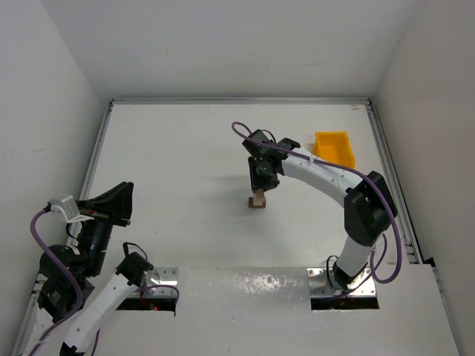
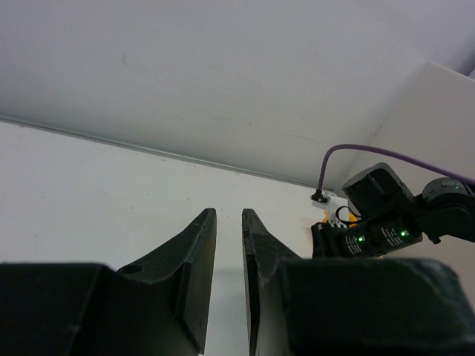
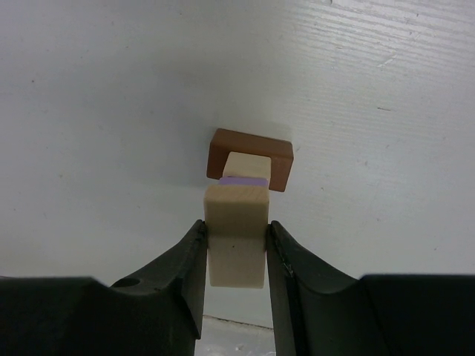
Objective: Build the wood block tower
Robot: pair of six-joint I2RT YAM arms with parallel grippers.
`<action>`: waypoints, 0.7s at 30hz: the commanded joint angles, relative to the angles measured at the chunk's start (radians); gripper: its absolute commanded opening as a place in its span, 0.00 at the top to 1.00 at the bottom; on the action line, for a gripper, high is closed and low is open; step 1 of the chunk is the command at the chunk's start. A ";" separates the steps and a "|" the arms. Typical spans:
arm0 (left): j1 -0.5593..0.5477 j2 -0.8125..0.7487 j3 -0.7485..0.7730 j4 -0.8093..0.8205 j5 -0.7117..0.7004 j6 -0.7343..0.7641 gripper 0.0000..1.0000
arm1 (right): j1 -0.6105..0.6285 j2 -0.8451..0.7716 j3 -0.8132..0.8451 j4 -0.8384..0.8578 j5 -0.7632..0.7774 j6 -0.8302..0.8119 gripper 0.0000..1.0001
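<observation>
A small tower [image 1: 257,201] stands mid-table. In the right wrist view it is a dark brown block [image 3: 223,152] at the bottom, a light tan block [image 3: 249,165] on it and a thin purple block [image 3: 243,180] on top. My right gripper [image 3: 236,222] is shut on another light tan block [image 3: 236,245] and holds it just above the purple one; I cannot tell whether they touch. From above, the right gripper [image 1: 261,182] hangs over the tower. My left gripper [image 1: 119,200] is far to the left, empty, its jaws a narrow gap apart [image 2: 228,213].
A yellow plastic bin [image 1: 334,147] stands at the back right, behind the right arm [image 1: 326,178]. White walls close the table in at the back and both sides. The right arm's wrist also shows in the left wrist view [image 2: 386,226].
</observation>
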 commanded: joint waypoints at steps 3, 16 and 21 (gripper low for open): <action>-0.010 -0.039 0.002 0.019 -0.006 -0.004 0.82 | -0.004 0.008 0.003 0.021 0.012 -0.005 0.66; -0.010 -0.039 0.002 0.019 -0.006 -0.002 0.82 | -0.004 0.009 0.002 0.022 0.005 -0.006 0.64; -0.011 -0.039 0.002 0.018 -0.006 -0.002 0.82 | -0.006 0.011 0.002 0.024 0.005 -0.005 0.64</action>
